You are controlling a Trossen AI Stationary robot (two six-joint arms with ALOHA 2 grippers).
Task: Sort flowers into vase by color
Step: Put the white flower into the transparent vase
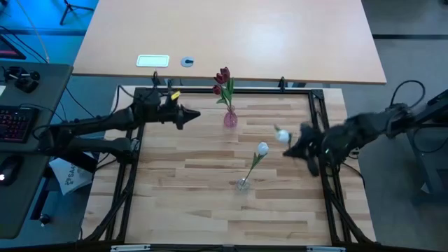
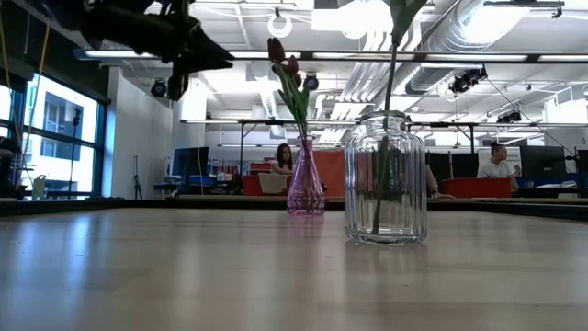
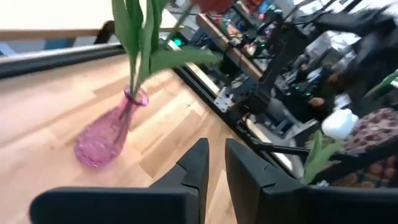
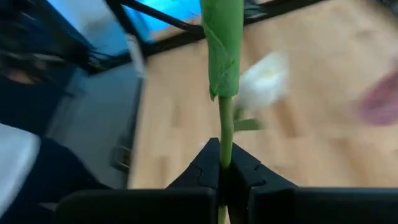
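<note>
The pink vase stands at the table's far middle with dark red tulips in it, their stems in its neck. Nearer, the clear glass vase holds one white tulip, leaning right. My right gripper hovers right of the clear vase, shut on a second white tulip. Left of the pink vase, my left gripper hangs in the air, its fingers close together on nothing. My right gripper pinches the white tulip's thin green stem between its two fingers. The stem runs on past the fingertips, wrapped higher up by a leaf. The flower is lifted clear of the table, its white head toward the far left of the gripper.
Black frame rails run along the table's edges. Bare wood fills the near half. Beyond the far rail stands a second tabletop. A keyboard lies left of the table. People sit in the room behind.
</note>
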